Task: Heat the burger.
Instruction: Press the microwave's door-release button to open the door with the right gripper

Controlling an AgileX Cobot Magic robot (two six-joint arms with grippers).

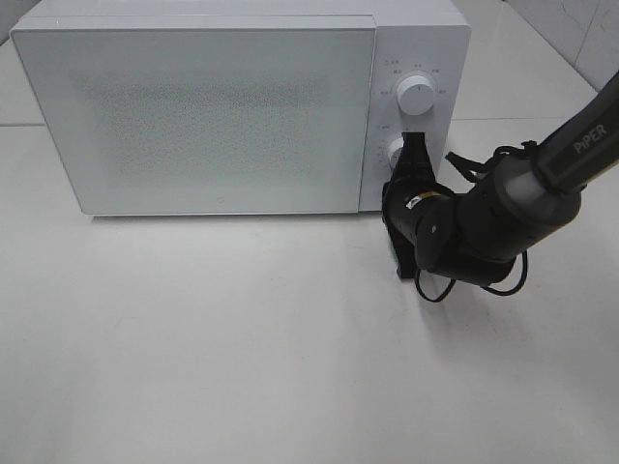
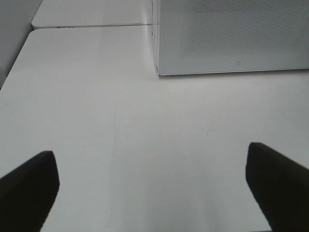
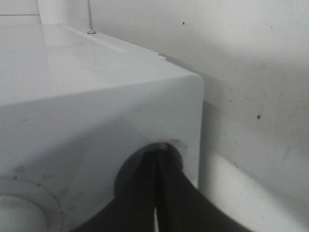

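Two dials sit at three o'clock on the white microwave [image 1: 222,106]. The right gripper [image 1: 414,145], pinched shut on nothing, noses at the lower dial [image 1: 395,152]. The door is closed and the burger is out of sight, presumably inside, so its looks cannot be told. The heating is seemingly yet to be set. The left gripper [image 2: 152,183] gapes wide and empty above the table [image 2: 120,121].

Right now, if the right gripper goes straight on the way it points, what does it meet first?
The control panel of the microwave, at or just beside the lower knob. The tips of the shut right gripper stand close against the panel; whether they touch it, I cannot tell.
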